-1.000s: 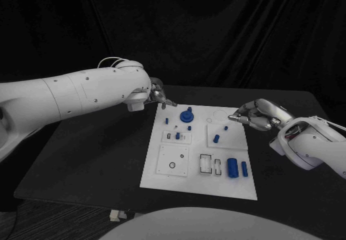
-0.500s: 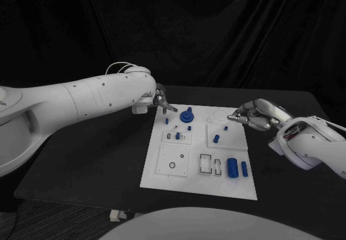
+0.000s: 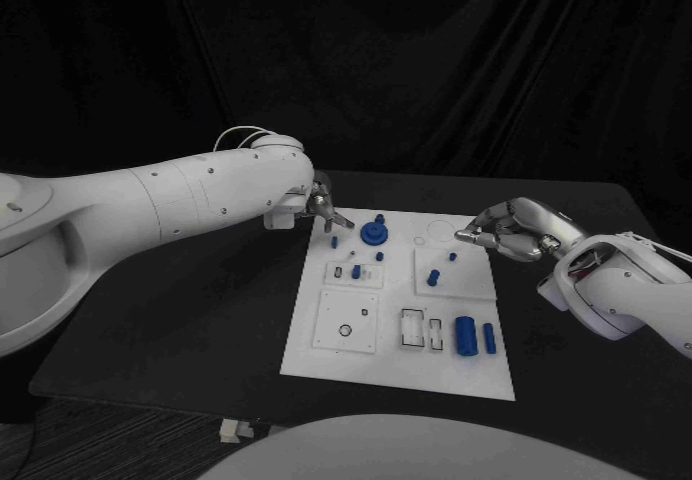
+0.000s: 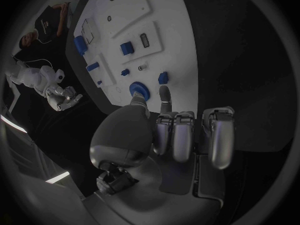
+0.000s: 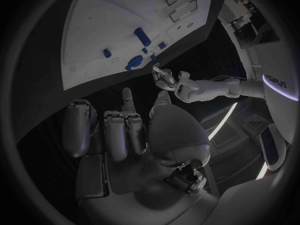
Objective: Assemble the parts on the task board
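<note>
The white task board (image 3: 353,345) lies mid-table. On its far part stands a blue round knob with a peg (image 3: 375,233), with small blue parts (image 3: 355,271) around it. A large blue cylinder (image 3: 466,335) and a slimmer one (image 3: 489,338) lie near its front right. My left hand (image 3: 320,205) hovers at the board's far left corner, most fingers curled, nothing in it. In the left wrist view one straight finger (image 4: 165,96) points toward the small blue block beside the knob (image 4: 139,90). My right hand (image 3: 505,232) hangs at the board's far right edge, curled, holding nothing (image 5: 131,130).
Black table (image 3: 188,330) surrounds the board on all sides, with a wide bare strip to the left. Empty rectangular slots (image 3: 413,328) and a round recess (image 3: 346,330) mark the board's near half. The table's front edge runs close below the board.
My left arm has swung in and its hand has edged slightly toward the board's far left corner. The right hand has stayed where it was. The parts have not moved.
</note>
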You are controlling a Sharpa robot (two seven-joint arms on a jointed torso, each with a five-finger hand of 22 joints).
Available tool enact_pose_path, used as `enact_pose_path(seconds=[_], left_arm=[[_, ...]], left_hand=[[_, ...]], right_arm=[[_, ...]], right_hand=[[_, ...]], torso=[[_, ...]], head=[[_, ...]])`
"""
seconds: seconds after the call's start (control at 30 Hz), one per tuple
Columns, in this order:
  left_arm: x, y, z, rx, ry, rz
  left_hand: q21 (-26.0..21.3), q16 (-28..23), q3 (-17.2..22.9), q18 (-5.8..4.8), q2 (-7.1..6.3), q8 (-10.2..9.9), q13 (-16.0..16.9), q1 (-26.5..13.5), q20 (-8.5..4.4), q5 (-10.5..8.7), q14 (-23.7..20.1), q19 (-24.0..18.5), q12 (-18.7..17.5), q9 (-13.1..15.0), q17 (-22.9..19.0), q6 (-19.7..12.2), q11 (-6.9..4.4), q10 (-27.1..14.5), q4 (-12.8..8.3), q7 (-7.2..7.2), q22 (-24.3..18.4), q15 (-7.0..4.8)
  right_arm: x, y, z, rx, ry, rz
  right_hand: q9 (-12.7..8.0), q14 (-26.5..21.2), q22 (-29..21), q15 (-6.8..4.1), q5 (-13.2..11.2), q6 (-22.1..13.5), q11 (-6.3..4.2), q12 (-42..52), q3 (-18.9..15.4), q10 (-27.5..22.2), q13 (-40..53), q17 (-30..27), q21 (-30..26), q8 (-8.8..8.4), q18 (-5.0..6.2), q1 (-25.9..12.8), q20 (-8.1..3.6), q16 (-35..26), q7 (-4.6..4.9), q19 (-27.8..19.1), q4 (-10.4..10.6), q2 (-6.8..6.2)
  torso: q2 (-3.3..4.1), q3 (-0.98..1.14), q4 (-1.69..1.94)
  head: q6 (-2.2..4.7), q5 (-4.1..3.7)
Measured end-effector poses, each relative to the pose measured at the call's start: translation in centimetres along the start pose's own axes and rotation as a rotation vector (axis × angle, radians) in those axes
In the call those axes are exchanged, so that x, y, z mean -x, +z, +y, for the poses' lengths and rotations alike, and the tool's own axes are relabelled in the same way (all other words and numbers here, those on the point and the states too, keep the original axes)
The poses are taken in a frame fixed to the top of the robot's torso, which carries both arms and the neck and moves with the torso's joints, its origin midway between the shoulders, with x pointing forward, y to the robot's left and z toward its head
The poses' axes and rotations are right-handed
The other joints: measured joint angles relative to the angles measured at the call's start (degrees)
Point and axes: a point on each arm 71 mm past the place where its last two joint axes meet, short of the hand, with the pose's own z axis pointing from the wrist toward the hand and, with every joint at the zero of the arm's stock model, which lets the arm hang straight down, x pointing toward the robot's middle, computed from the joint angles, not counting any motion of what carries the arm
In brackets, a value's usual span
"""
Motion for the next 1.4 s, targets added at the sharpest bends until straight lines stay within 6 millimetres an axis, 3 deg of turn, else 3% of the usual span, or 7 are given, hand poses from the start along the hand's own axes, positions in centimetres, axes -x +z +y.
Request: enact_pose_path(seconds=[0.17,0.83,1.13,1.4], left_arm=[[-1.2,0.6,-0.5,0.006,0.017,0.037],[-1.9,1.2,0.1,0.054,0.038,0.091],[-1.9,1.3,0.1,0.060,0.040,0.096],[-1.9,1.3,0.0,0.055,0.039,0.094]], left_hand=[[0.00,0.00,0.00,0.00,0.37,-0.90,0.01,0.98,0.00,0.39,0.00,0.00,0.05,-0.70,0.04,0.32,0.21,-0.21,0.00,0.32,0.00,0.00],[-0.23,0.00,0.25,0.00,0.60,-1.56,0.10,2.72,0.00,0.67,0.00,0.00,0.09,-1.39,0.03,1.35,0.21,-0.21,-0.25,0.29,0.00,0.00],[-0.23,0.00,0.90,0.00,0.75,-2.22,0.15,4.69,0.00,5.06,0.00,0.00,0.28,-1.57,0.03,1.85,0.24,-0.22,-0.40,0.19,0.00,0.00],[-0.23,0.00,1.05,0.00,0.67,-2.22,0.12,5.22,0.00,6.45,0.00,0.00,0.46,-1.57,0.02,1.85,0.33,-0.31,-0.24,0.19,0.00,0.01]], right_arm=[[-0.1,0.1,0.1,0.002,0.000,0.002],[-0.1,0.0,0.1,0.001,0.000,0.003],[-0.1,0.1,0.1,0.001,0.001,0.004],[-0.1,0.0,0.1,0.001,0.001,0.004]], right_hand=[[-0.05,0.00,0.00,0.00,0.48,0.00,0.00,0.00,0.00,0.00,0.00,0.00,0.00,0.00,0.00,0.00,0.00,0.00,0.00,0.00,0.00,0.00],[-0.05,0.00,-0.02,0.00,0.90,0.00,0.00,0.00,0.00,0.00,0.00,0.00,0.00,0.00,0.00,0.00,0.00,0.00,0.00,0.00,0.00,0.00],[-0.04,0.00,-0.02,0.00,0.90,0.00,0.00,0.00,0.00,0.00,0.04,0.00,0.00,0.00,0.00,0.00,0.00,0.00,0.00,0.00,0.00,0.00],[-0.04,0.00,-0.03,0.00,1.15,0.00,0.00,0.00,0.00,0.00,0.04,0.00,0.00,0.00,0.00,0.25,0.00,0.00,0.00,0.00,0.00,0.24]], torso=[[-0.01,0.01,-0.01],[0.00,0.00,-0.01],[0.01,0.01,-0.01],[-0.01,0.01,0.00]], head=[[0.00,0.13],[0.00,0.02],[-0.01,0.01],[-0.01,0.01]])
